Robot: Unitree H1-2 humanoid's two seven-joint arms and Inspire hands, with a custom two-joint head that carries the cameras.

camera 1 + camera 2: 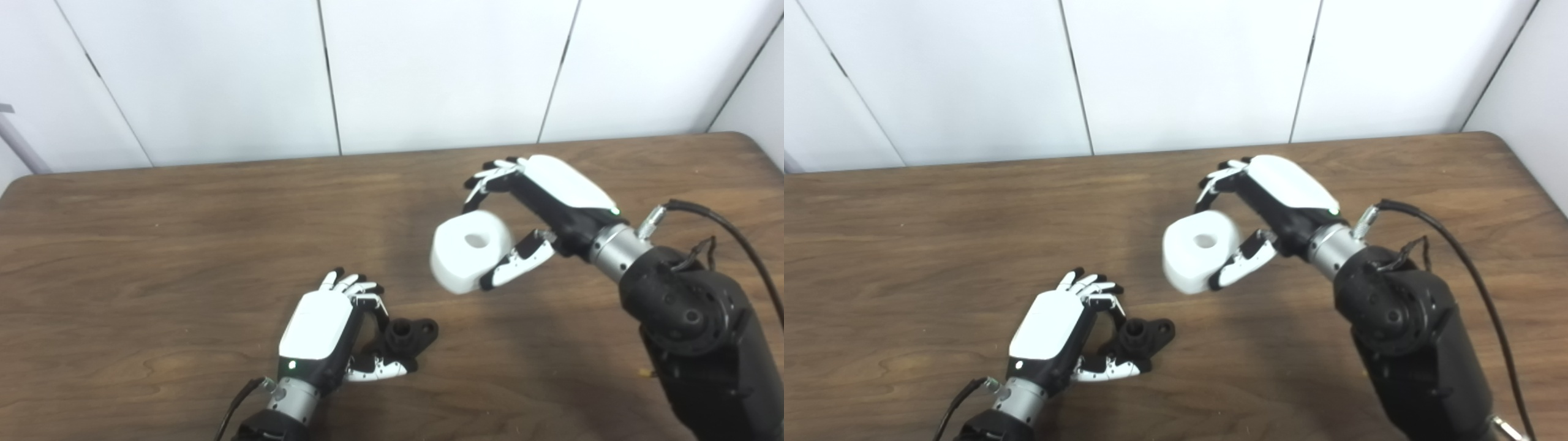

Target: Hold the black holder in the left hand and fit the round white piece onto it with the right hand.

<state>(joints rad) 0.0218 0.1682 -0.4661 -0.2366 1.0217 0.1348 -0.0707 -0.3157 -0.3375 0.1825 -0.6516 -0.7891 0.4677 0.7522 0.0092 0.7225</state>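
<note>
The black holder (409,334) lies on the brown table near the front, its short post pointing up. My left hand (331,327) is beside it on the left, thumb under its near side and fingers curled at its far side; I cannot tell whether the grip is closed. The round white piece (470,250), a thick ring with a centre hole, hangs above the table to the right of and beyond the holder. My right hand (539,205) is shut on the ring, thumb below and fingers over its far edge.
The wooden table (184,245) runs back to a white panelled wall. Its right corner sits at the far right (1507,147). A black cable (729,229) loops off my right forearm.
</note>
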